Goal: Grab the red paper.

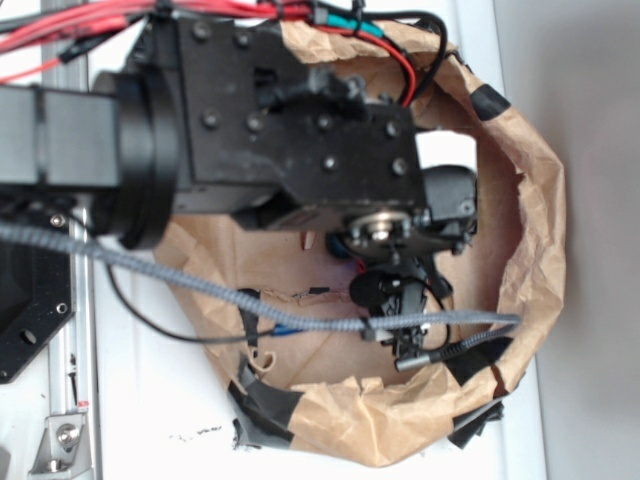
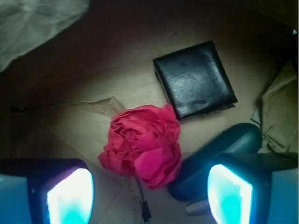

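No brand, label or legible writing appears in either view.

Wrist view: one red paper [image 2: 142,144], a crumpled ball with wrinkled folds, lies on the brown paper floor [image 2: 70,126] of the enclosure, low in the frame and slightly left of centre. One black square pad [image 2: 194,79] lies flat just beyond it to the upper right; the pad's near corner sits just beside the ball (whether they touch cannot be told). One dark rounded object [image 2: 219,149] lies to the ball's right, up against it, its identity unclear. A seam or edge in the brown paper runs down from beneath the ball.

The hand [image 2: 149,198] is spread wide: its two fingers [image 2: 70,196], each with a glowing pale-blue pad, stand at the lower left and lower right, with the ball between and just ahead of them. Neither finger touches the paper, and nothing is held.

Exterior view: the black arm [image 1: 290,120] reaches over a brown crinkled paper wall [image 1: 540,200] patched with black tape, standing on a white tabletop [image 1: 150,410]. Red wires [image 1: 100,20] cross the top; a grey braided cable [image 1: 200,285] crosses below. The red paper is hidden here.
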You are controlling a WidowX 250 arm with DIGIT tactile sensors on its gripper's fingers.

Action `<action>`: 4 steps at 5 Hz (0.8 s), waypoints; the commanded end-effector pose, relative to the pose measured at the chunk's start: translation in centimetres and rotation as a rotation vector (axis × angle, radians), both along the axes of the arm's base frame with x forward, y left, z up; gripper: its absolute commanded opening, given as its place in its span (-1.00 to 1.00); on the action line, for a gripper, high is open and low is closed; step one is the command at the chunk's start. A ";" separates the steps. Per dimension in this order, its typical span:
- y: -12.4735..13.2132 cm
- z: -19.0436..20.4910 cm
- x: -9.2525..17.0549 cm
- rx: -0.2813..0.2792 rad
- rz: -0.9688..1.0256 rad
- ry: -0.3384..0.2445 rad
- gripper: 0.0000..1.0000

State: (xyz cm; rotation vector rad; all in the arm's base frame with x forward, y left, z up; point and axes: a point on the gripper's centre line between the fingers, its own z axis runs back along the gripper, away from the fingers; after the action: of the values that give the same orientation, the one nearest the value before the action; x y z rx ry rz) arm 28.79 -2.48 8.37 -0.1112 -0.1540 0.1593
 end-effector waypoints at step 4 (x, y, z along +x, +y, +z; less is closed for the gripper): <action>-2.6 -5.9 0.3 -0.063 -0.166 0.191 1.00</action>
State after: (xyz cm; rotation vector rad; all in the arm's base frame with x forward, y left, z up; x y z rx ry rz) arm 29.64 -3.99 2.28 -0.1662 0.0465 0.0521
